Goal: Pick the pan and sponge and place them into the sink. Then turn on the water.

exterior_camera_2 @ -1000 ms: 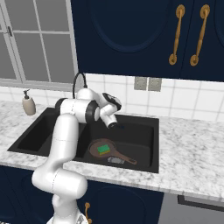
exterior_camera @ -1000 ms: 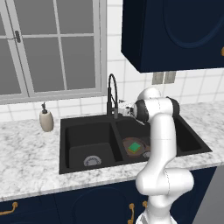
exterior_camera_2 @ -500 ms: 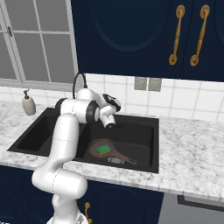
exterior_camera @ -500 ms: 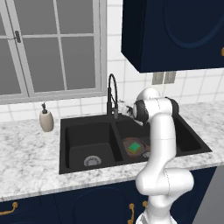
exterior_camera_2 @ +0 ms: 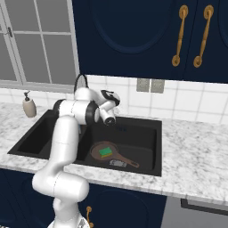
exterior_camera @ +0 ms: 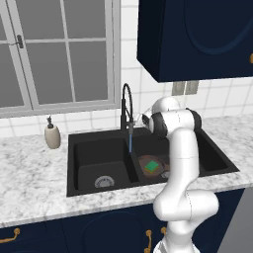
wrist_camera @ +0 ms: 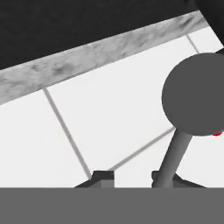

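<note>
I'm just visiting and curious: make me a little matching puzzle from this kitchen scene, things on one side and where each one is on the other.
Things:
1. sponge
2. pan
3. soap dispenser
4. water

Places:
A. on the marble counter under the window
B. on the sink's right basin floor
C. falling from the faucet
D. lying in the pan

Pairs: 1-D, 2-B, 3-A, 4-C

Soap dispenser (exterior_camera: pixel 52 136) on marble counter (exterior_camera: pixel 29 173)
</note>
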You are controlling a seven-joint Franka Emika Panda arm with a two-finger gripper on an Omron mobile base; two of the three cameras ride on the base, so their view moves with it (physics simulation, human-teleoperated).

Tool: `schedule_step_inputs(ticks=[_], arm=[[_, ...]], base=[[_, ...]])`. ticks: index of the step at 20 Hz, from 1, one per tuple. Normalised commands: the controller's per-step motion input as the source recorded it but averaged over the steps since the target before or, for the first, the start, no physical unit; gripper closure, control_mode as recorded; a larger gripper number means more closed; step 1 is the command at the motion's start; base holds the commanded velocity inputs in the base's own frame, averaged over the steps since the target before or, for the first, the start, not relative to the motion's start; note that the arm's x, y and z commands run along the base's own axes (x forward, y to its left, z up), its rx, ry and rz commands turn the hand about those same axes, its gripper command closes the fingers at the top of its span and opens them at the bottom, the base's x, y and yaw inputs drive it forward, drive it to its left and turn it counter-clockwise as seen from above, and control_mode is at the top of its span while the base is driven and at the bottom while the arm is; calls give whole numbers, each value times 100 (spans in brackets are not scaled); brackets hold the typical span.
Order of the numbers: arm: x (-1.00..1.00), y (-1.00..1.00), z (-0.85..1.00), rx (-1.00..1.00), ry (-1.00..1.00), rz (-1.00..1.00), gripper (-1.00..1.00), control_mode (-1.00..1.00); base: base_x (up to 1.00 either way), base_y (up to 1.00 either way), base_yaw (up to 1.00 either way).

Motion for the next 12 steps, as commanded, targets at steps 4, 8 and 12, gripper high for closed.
schedule_step_inputs(ticks=[4, 8, 12], arm=[[22, -100, -18, 8, 20, -4, 100, -100], [-9, -100, 2, 23, 2, -1, 100, -100], [-54, -100, 42, 39, -12, 0, 100, -100]], base=[[0, 0, 0], [0, 0, 0], [0, 0, 0]])
